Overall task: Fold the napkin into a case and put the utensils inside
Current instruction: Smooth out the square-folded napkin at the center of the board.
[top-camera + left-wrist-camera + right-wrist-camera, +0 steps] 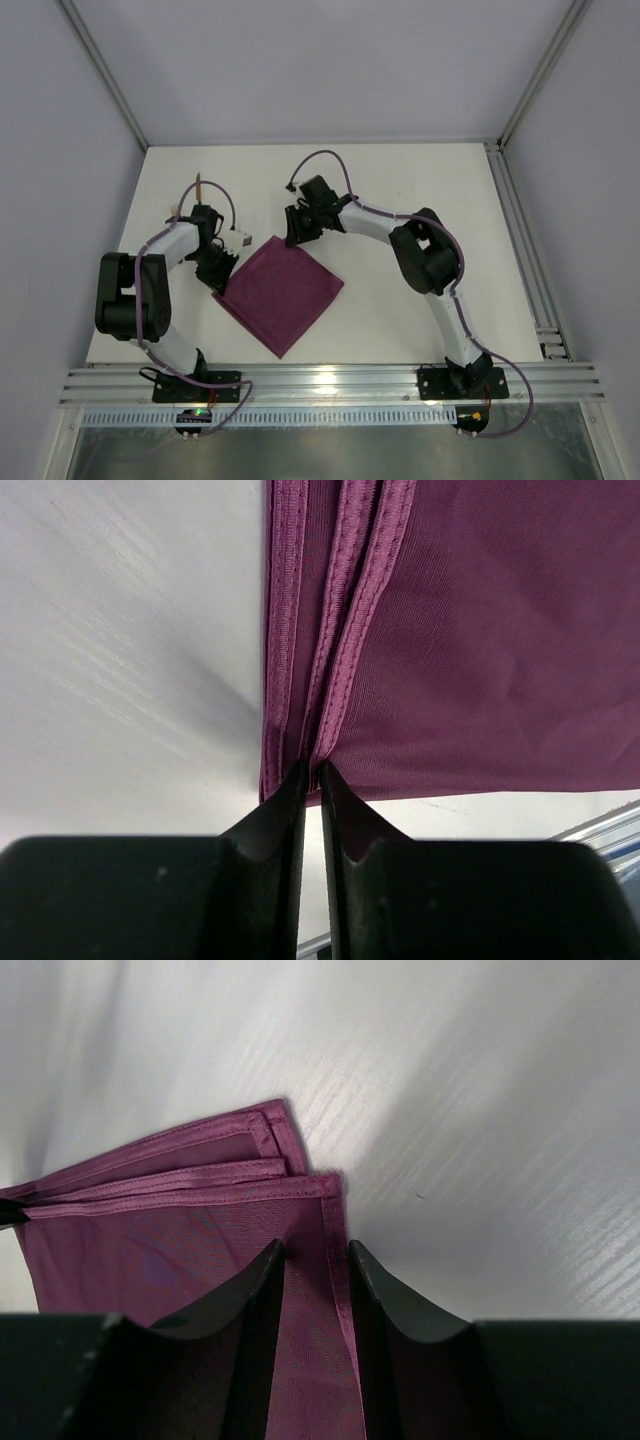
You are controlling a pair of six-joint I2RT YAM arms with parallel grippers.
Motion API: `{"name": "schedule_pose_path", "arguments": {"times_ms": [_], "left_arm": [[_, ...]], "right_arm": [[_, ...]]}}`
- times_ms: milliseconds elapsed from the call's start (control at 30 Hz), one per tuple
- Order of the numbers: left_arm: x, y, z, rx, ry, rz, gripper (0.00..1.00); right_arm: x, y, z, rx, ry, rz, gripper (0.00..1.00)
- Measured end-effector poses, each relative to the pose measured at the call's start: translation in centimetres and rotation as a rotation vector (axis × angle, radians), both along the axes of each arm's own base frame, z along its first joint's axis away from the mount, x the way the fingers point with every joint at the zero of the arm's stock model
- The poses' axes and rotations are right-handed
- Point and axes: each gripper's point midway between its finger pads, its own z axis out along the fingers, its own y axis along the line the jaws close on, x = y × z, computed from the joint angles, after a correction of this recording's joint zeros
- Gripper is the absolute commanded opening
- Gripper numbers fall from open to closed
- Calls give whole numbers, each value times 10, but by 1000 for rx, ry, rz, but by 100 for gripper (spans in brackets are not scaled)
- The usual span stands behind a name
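Note:
The magenta napkin [280, 292] lies folded into a flat diamond on the white table. My left gripper [222, 283] sits at its left corner. In the left wrist view its jaws [311, 767] are nearly together, pinching the stitched hems of the napkin [470, 630]. My right gripper [293, 237] is at the far corner. Its fingers [316, 1250] are still open around a strip of the napkin [150, 1235], and the hem runs along the right finger. A thin gold utensil [199, 185] lies at the back left, behind the left arm. I make out no case.
White enclosure walls and aluminium rails [530, 250] bound the table [420, 190] on the right and at the front. The left arm's elbow [130, 295] sits left of the napkin, and the right arm's elbow [428, 255] is to its right.

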Motion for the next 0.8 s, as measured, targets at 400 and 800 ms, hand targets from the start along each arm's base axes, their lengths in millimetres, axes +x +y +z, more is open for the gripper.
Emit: {"name": "schedule_pose_path", "arguments": {"times_ms": [400, 800], "left_arm": [[6, 6, 4, 29, -38, 15, 0], [12, 14, 36, 22, -150, 68, 0]], "right_arm": [[7, 16, -3, 53, 42, -27, 4], [14, 35, 14, 151, 35, -58, 4]]}}
